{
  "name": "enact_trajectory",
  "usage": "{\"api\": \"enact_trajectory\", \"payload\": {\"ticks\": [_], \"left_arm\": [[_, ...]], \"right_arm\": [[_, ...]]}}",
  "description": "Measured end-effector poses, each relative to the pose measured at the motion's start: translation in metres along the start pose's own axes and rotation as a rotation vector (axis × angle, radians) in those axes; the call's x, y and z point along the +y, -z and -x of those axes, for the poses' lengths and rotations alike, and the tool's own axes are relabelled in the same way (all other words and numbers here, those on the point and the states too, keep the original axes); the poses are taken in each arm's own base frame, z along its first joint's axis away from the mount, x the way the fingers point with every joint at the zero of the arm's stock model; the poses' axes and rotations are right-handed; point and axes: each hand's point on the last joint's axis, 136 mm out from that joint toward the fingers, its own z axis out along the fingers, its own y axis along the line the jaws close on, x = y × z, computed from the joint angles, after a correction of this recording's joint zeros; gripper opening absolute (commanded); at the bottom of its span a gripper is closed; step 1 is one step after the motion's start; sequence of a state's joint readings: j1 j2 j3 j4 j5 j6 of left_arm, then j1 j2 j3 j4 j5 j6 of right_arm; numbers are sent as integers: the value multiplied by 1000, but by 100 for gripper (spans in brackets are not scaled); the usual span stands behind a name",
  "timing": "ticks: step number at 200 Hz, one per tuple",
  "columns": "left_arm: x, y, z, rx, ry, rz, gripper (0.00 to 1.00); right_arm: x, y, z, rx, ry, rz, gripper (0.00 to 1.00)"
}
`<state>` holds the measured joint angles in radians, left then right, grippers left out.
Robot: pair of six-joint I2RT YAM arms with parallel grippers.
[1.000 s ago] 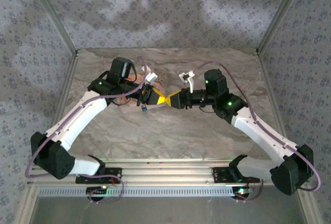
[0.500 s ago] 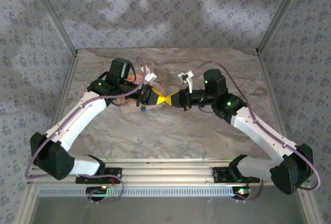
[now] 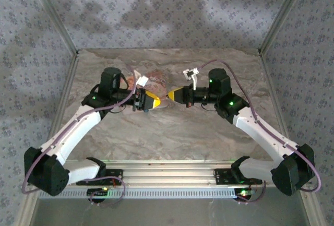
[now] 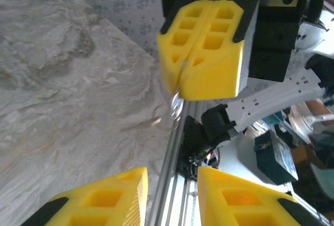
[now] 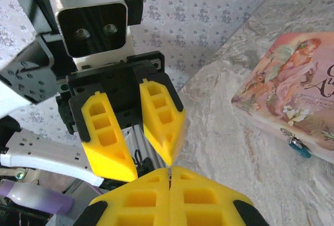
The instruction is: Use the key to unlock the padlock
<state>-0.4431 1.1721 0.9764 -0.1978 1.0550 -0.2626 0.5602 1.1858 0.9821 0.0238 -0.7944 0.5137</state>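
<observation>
The two arms meet tip to tip above the middle of the surface [image 3: 182, 132]. The right tool [image 3: 174, 95] has its yellow pads pressed flat together. In the left wrist view a small bright sliver of metal [image 4: 176, 102] pokes out of their seam. I take it for the key, though it is too blurred to be sure. The left tool [image 5: 146, 161] faces it head on with its pads apart and nothing between them, so the key, if that is what it is, rests with the right arm alone. The padlock [image 5: 301, 150] is a tiny teal body hanging by its thin shackle from the clasp on the front edge of the pink floral box [image 5: 292, 80]. That box lies flat on the surface beneath the left tool, to the left of the meeting tips in the overhead view [image 3: 154, 77]. The next move turns on one relation. The right tool points across the table at the left tool, while the padlock sits off to one side of that line and lower, down at the box's edge. It is near but not ahead of the tips. The lock's body trails away from the box at a slant, shackle end toward the clasp. Which way its keyhole faces is too small to tell. By my judgement the right arm must swing its tips round toward the box and drop. The left arm is about as near, is free, and looks best placed to steady the lock.
</observation>
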Motion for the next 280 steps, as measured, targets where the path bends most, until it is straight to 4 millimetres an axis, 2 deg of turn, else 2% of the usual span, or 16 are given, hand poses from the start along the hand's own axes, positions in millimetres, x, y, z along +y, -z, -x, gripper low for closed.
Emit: {"api": "enact_trajectory", "payload": {"ticks": [30, 63, 87, 135, 196, 246, 280], "left_arm": [[1, 5, 3, -82, 28, 4, 38], [7, 1, 5, -146, 67, 10, 46], [6, -1, 10, -183, 75, 4, 48], [-5, -6, 27, -248, 56, -44, 45], [-5, -13, 27, -242, 75, -66, 42], [4, -17, 17, -228, 107, -53, 39], [4, -18, 16, -225, 110, -55, 35]], "right_arm": [[1, 0, 3, -13, 11, 7, 0], [-1, -4, 4, -13, 8, 16, 0], [-4, -8, 0, 4, -3, 26, 0], [-4, -15, -7, 35, -15, 46, 0], [-4, -15, -6, 32, -13, 47, 0], [-3, -15, -4, 24, -4, 51, 0], [-2, -15, -2, 18, 0, 54, 0]]}}
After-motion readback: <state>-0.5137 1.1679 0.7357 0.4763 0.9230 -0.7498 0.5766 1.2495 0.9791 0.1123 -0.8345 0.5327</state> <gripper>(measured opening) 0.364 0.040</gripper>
